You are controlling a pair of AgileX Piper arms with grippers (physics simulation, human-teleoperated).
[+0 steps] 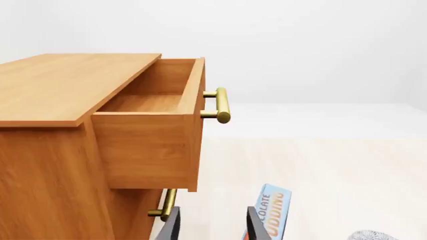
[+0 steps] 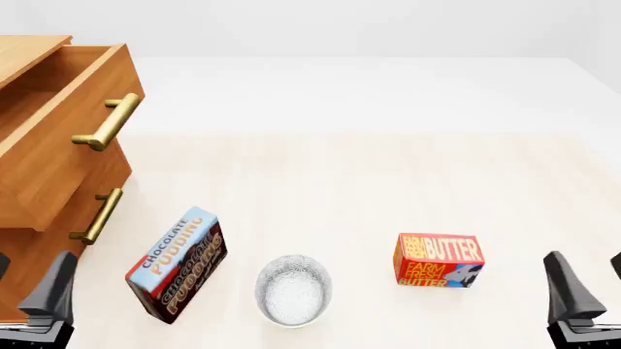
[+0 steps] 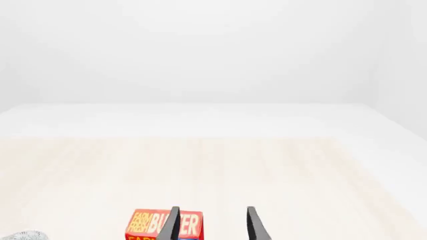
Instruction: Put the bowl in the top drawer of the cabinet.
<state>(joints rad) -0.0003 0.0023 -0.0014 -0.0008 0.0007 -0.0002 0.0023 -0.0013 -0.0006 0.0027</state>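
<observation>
My small round white bowl with the fine grey-blue pattern [image 2: 293, 289] sits on the pale table [image 2: 388, 182], near my edge of it. It is between the tall blue and brown chocolate pudding box [image 2: 177, 265] and the red and yellow butter box [image 2: 438, 259]. The pudding box is just beside the bowl. The butter box is a bit farther off.

Here is what could go wrong, I think. If I reach in with my left gripper [image 2: 25, 294], I could bump the pudding box and tip it onto the bowl. The bowl is round and smooth, so it could slip out of my fingers or roll away. I also have to lift it high. The honey-brown top drawer [image 2: 54, 138] of the wooden cabinet [image 1: 53, 90] is pulled open, and its front wall with the brass bar handle [image 2: 107, 122] stands tall. If I come in low, the bowl will hit that wall.

My left gripper is open and holds nothing. It is down by the cabinet, well apart from the bowl. My right gripper [image 3: 212, 224] is open and holds nothing too. It is out past the butter box, also well apart from the bowl.
</observation>
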